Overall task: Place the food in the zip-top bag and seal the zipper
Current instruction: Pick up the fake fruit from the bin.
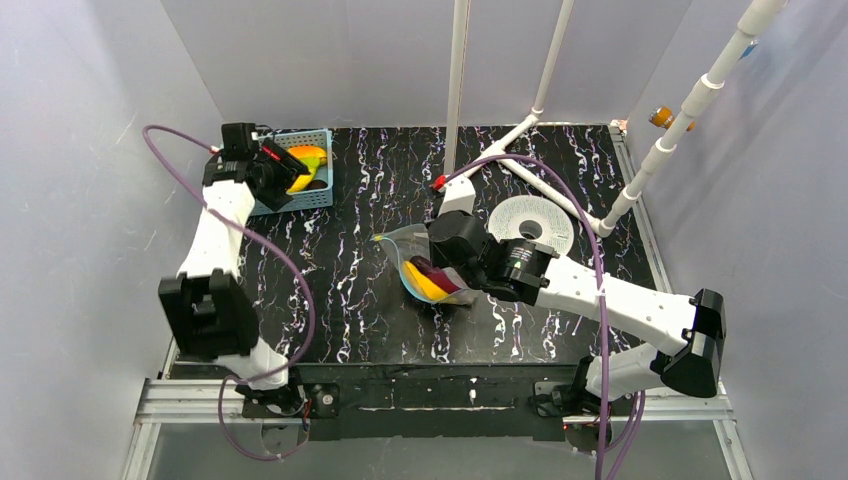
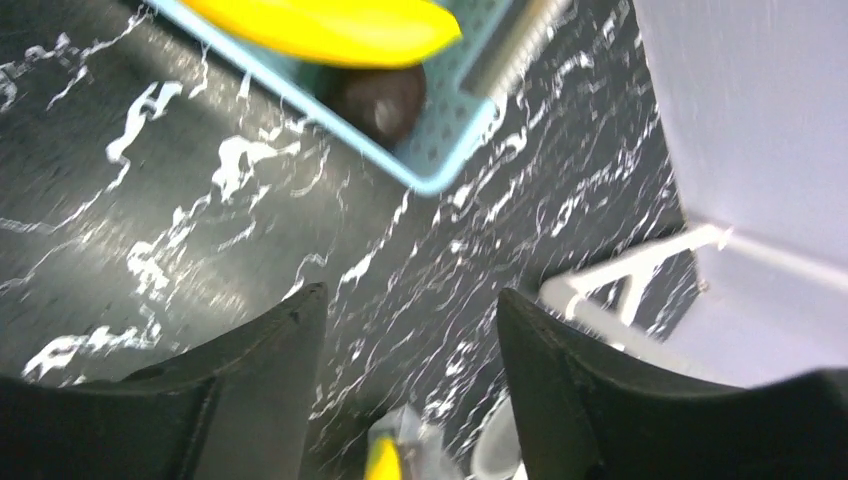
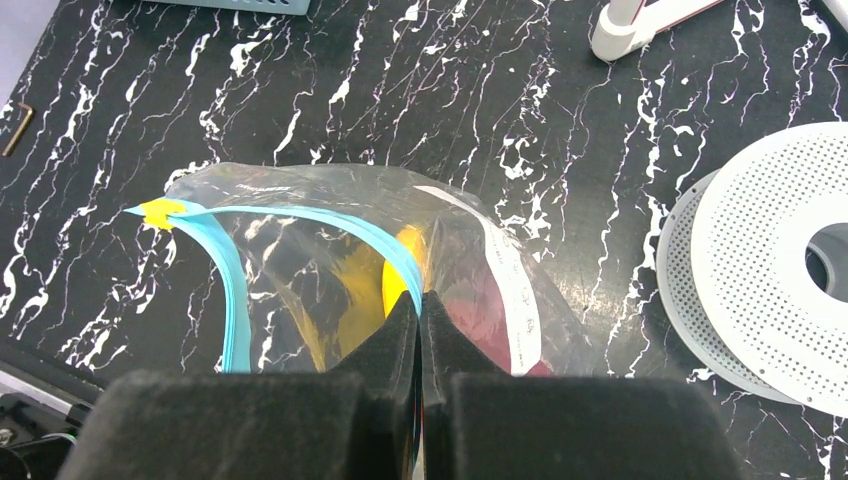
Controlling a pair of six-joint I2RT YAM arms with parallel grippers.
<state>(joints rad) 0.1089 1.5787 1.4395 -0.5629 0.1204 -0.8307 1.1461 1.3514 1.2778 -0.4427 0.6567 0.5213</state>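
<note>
The zip-top bag (image 1: pixel 400 250) lay near the middle of the table (image 1: pixel 360 310), its mouth gaping toward nine o'clock. A yellow banana (image 1: pixel 424 284) and a dark red piece (image 1: pixel 441 272) showed through the clear plastic. The right pincer (image 3: pixel 420 305) was clamped together on the bag's rim, right at the blue-teal zipper (image 3: pixel 232 270), holding that edge up so the opening stood as a loop. At ten o'clock on the table sat the light-blue basket (image 1: pixel 318 197). The left pincer (image 2: pixel 410 295) hung above it with its fingers apart and nothing between them. In the basket lay another banana (image 2: pixel 330 25) and a dark rounded piece (image 2: pixel 380 95).

The step in hand looked to be picking the next piece from the basket. To do it well, the left pincer should come straight down across the banana's narrow width, clear of the basket wall, and close firmly before lifting. The right pincer should hold the rim steady and high, so that the mouth would be wide for the drop and nothing inside could roll out.
</note>
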